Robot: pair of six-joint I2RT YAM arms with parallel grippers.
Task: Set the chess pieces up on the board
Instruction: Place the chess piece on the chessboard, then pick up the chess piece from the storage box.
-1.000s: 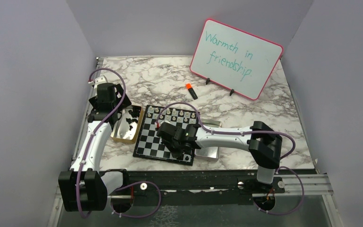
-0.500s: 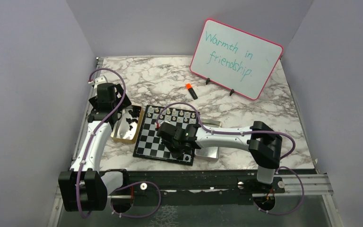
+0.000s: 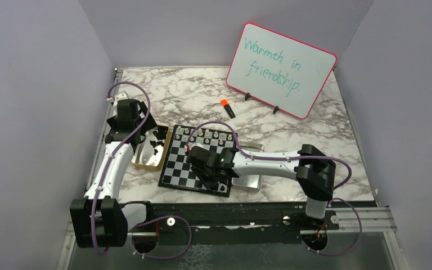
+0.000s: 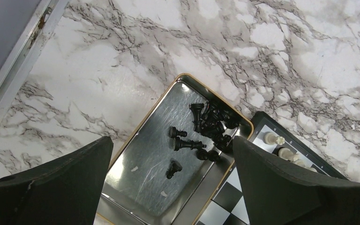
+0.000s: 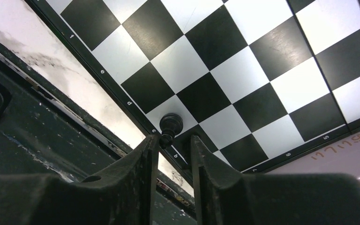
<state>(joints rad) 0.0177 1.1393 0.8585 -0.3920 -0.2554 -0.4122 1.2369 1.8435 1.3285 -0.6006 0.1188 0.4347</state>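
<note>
Our right end effector has loosened since a second ago and is released. A black piece stands upright on the board, mid-counter, in its near-edge row. Our left end effector stays spread wide above the tray of loose pieces.

The middle ranks of the board are left bare, so a clear way in is offered from above. Its far rank is lined with pale pieces. Just left of its near right corner is the right gripper, jaws a little apart, with one black piece just at the fingertips. In the gold tray the black pieces are heaped against the side next to the board — the rest of its floor is largely open beneath the wide-spread left gripper.
</note>
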